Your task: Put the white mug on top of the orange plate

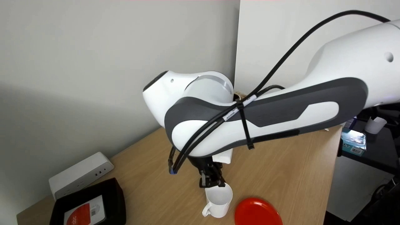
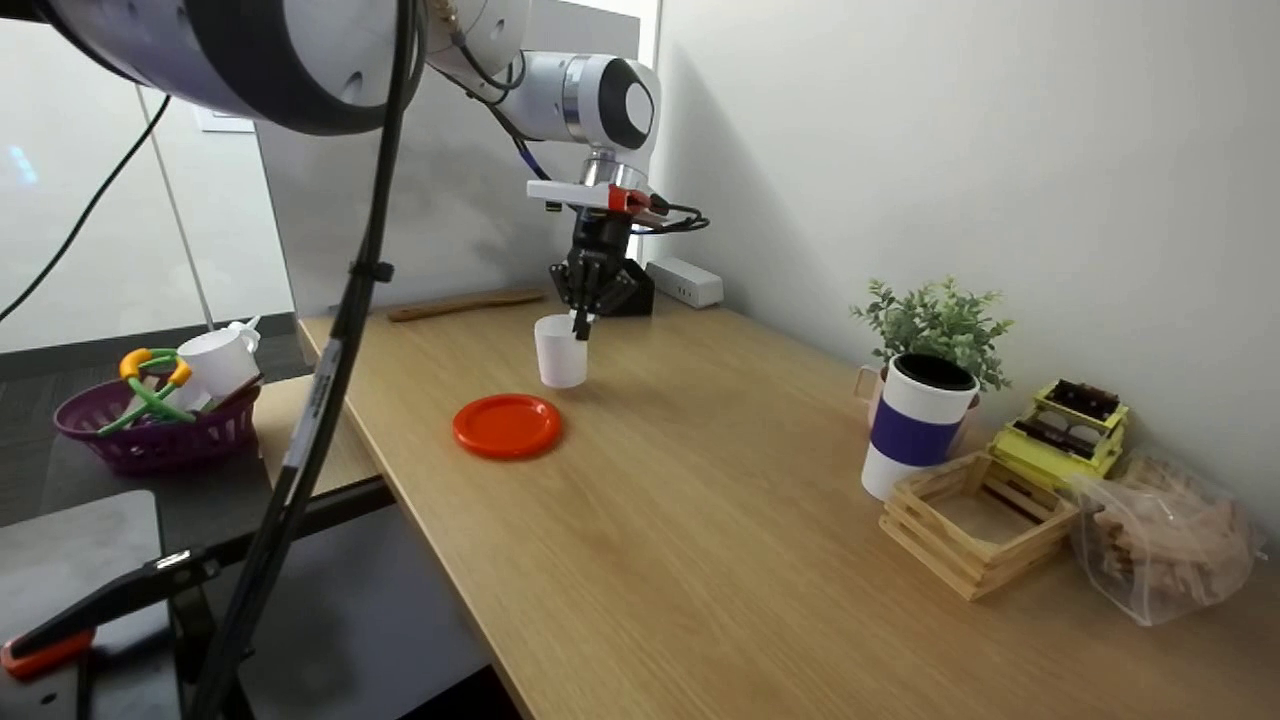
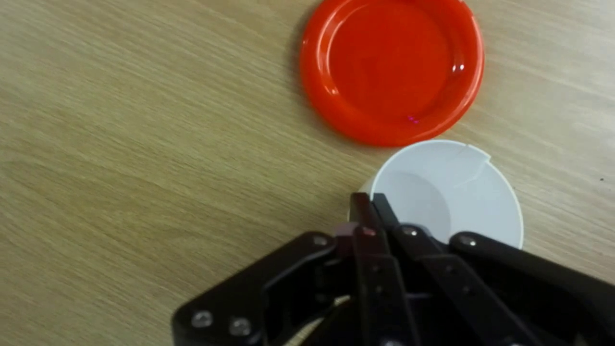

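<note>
In an exterior view, the glossy round red-orange plate (image 2: pixel 507 427), not yet loaded; to its right, apart, the white cylindrical mug (image 2: pixel 558 354); then the black 2-fingered gripper (image 2: pixel 581 323), clamped on the mug's wall. Grasping looks done; placing remains.

Site presents as a lab or office: a white-and-grey jointed robot arm (image 1: pixel 281 114) overhangs a wood-grained table (image 2: pixel 680 560).
</note>
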### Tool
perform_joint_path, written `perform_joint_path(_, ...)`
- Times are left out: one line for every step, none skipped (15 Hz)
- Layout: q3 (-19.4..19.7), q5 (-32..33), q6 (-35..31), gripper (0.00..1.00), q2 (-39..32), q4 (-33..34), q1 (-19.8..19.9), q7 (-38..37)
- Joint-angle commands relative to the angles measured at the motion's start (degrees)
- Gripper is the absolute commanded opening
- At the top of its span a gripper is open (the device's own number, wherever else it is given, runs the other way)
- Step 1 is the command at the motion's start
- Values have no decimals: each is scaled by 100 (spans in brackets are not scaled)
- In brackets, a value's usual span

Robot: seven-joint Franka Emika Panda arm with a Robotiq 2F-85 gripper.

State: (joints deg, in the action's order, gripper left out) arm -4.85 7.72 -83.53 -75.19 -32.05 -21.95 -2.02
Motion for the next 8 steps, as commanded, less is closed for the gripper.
perform_joint_path(-23, -90, -178, 0, 258, -328, -62, -623)
perform_joint_path(-43, -91, -283, 0, 270, -341, -84, -735)
perform_joint_path(-49, -36, -518, 0, 270, -343, -126, -742)
perform_joint_path(-33, 39, -811, 0, 263, -347, -179, -725)
perform_joint_path(2, 131, -1162, 0, 249, -351, -238, -646)
perform_joint_path(53, 248, -1560, 0, 223, -349, -304, -590)
perform_joint_path(77, 337, -1889, 0, 212, -369, -353, -626)
perform_joint_path(72, 381, -2151, 0, 214, -408, -381, -694)
